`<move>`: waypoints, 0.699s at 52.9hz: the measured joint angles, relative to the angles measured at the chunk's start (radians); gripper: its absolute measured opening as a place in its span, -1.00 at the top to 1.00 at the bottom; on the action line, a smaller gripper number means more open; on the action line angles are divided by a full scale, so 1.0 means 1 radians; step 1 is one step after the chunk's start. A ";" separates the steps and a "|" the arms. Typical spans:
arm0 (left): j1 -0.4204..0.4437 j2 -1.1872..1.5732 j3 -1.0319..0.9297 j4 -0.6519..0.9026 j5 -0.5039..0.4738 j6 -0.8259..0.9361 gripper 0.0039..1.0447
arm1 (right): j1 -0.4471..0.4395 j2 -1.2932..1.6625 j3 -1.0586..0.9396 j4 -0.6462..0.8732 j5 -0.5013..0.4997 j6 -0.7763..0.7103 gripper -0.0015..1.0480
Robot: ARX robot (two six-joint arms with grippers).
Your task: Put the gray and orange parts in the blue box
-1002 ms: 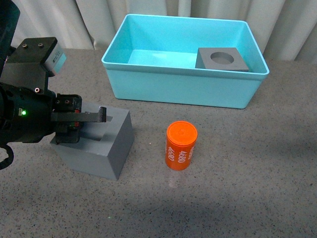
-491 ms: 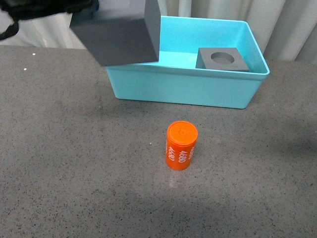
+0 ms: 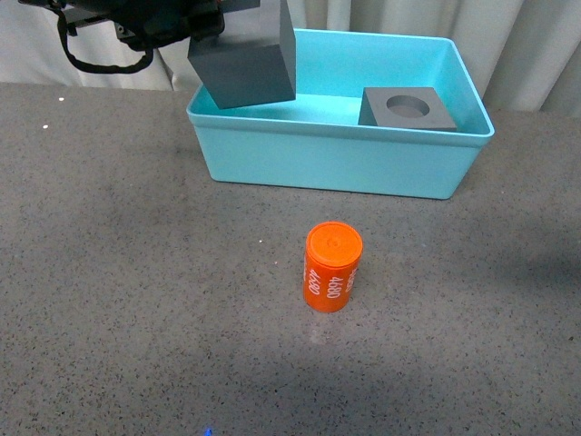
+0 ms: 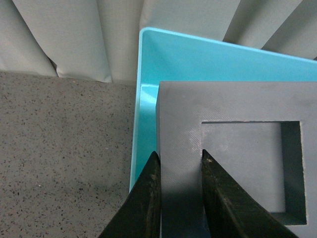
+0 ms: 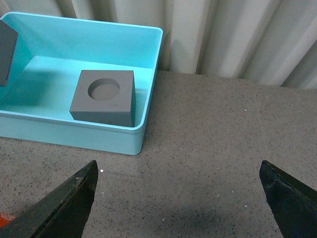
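Observation:
My left gripper (image 4: pixel 179 159) is shut on one wall of the gray cube with the square recess (image 4: pixel 233 163), one finger on its outer face and one inside the recess. In the front view that cube (image 3: pixel 243 56) hangs tilted over the left end of the blue box (image 3: pixel 336 156). The gray cube with the round recess (image 3: pixel 408 109) lies inside the box at its right end, also in the right wrist view (image 5: pixel 104 97). The orange cylinder (image 3: pixel 332 266) with white digits stands upright on the table in front of the box. My right gripper (image 5: pixel 178 191) is open over bare table, right of the box (image 5: pixel 74 131).
The grey speckled table (image 3: pixel 136 272) spreads around the box and cylinder. Pale curtains (image 3: pixel 536 45) hang close behind the box. The left arm (image 3: pixel 127 23) reaches in from the upper left.
The left gripper lifted the square-recess cube off the table at the front left, then carried it right and away until it hangs over the box's left end.

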 joint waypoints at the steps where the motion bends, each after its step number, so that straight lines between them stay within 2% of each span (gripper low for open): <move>1: 0.000 0.004 0.002 -0.001 0.003 0.002 0.68 | 0.000 0.000 0.000 0.000 0.000 0.000 -0.81; 16: 0.006 0.108 0.077 -0.057 0.025 0.004 0.68 | 0.000 0.000 0.000 0.000 0.000 0.000 -0.81; 27: 0.005 0.142 0.123 -0.122 -0.018 0.005 0.68 | 0.000 0.000 0.000 0.000 0.000 0.000 -0.81; 29: 0.005 0.144 0.128 -0.134 -0.025 0.005 0.58 | 0.000 0.000 0.000 0.000 0.000 0.000 -0.81; 35: 0.005 0.132 0.128 -0.130 -0.032 -0.017 0.09 | 0.000 0.000 0.000 0.000 0.000 0.000 -0.81; 37: 0.005 0.123 0.122 -0.125 -0.037 -0.022 -0.01 | 0.000 0.000 0.000 0.000 0.000 0.000 -0.81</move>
